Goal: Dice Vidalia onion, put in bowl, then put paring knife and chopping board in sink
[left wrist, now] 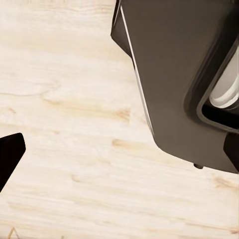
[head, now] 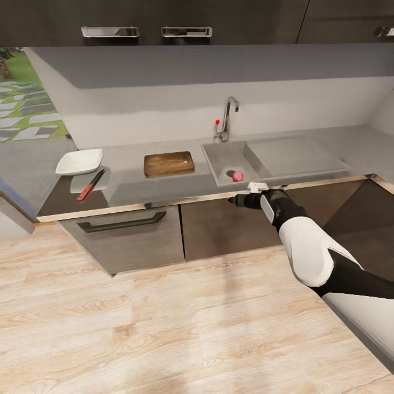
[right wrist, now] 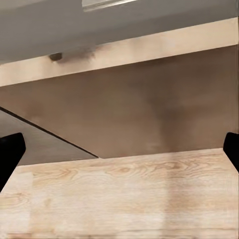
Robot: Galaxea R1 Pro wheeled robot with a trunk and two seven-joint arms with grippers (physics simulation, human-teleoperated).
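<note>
The pinkish Vidalia onion (head: pixel 237 175) lies in the sink (head: pixel 219 158), near the basin's front wall. Left of the sink, the brown chopping board (head: pixel 168 163) rests on the grey countertop (head: pixel 164 189). A small dark sliver at the board's right end is its hanging hole. The white square bowl (head: pixel 79 161) sits at the counter's far left. My right gripper (head: pixel 231 200) hovers in front of the counter edge, just below the onion. It is open (right wrist: pixel 119 149), facing the brown cabinet front. My left gripper (left wrist: pixel 119 149) hangs open over the floor beside my dark body.
A red-handled knife (head: pixel 90 185) lies on a pale dish in front of the bowl. The chrome tap (head: pixel 227 117) stands behind the basin, with the drainboard (head: pixel 295 156) to its right. A drawer with a dark handle (head: pixel 123 221) sits under the counter. Pale wood floor (head: pixel 164 317) lies in front.
</note>
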